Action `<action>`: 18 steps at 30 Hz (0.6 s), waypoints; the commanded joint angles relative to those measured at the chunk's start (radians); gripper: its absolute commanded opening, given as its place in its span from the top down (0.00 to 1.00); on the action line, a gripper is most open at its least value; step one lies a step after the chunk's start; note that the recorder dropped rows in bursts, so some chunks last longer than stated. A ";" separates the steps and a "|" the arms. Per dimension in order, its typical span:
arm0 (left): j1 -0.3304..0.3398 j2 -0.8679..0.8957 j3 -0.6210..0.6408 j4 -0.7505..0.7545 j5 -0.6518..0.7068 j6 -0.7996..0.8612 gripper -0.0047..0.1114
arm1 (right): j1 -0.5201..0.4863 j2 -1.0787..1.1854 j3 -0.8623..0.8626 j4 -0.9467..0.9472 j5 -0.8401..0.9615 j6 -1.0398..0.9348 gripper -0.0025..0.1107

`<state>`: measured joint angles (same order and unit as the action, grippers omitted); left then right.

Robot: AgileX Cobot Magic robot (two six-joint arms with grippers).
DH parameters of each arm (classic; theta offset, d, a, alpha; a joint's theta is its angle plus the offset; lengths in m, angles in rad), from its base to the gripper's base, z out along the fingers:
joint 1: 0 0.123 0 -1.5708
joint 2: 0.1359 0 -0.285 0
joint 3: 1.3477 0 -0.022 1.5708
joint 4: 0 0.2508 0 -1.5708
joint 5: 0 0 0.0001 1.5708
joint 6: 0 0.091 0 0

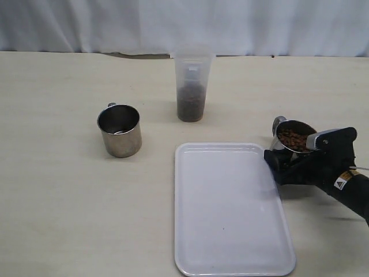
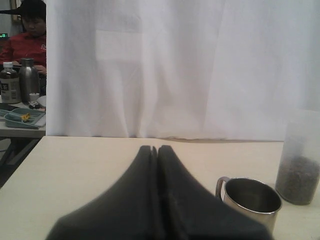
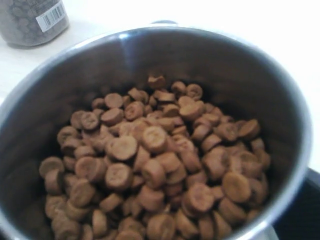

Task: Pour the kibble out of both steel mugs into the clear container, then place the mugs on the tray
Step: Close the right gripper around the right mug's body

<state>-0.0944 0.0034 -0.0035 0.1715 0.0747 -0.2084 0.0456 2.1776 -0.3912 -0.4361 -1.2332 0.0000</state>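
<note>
An empty steel mug (image 1: pixel 119 131) stands upright on the table at the left; the left wrist view shows it (image 2: pixel 251 201) beside the clear container (image 2: pixel 299 165). The clear container (image 1: pixel 191 89) stands at the back centre, its lower part filled with kibble (image 1: pixel 190 105). The white tray (image 1: pixel 230 213) lies bare in front of it. My right gripper (image 1: pixel 282 158) is part open around the second steel mug (image 1: pixel 294 137) just right of the tray's far corner. This mug (image 3: pixel 150 45) is full of kibble (image 3: pixel 155 160). My left gripper (image 2: pixel 155 148) is shut and empty, out of the exterior view.
A white curtain (image 1: pixel 184 23) hangs along the table's back edge. Past the curtain's edge, the left wrist view shows a person in red (image 2: pixel 27 35) and bottles (image 2: pixel 10 82) on another table.
</note>
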 commanded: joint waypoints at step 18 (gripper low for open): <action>0.003 -0.003 0.003 -0.004 -0.014 -0.007 0.96 | 0.001 0.012 -0.028 -0.008 0.012 -0.009 0.37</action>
<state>-0.0944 0.0034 -0.0035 0.1715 0.0747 -0.2084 0.0456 2.1822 -0.4024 -0.4307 -1.2396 0.0000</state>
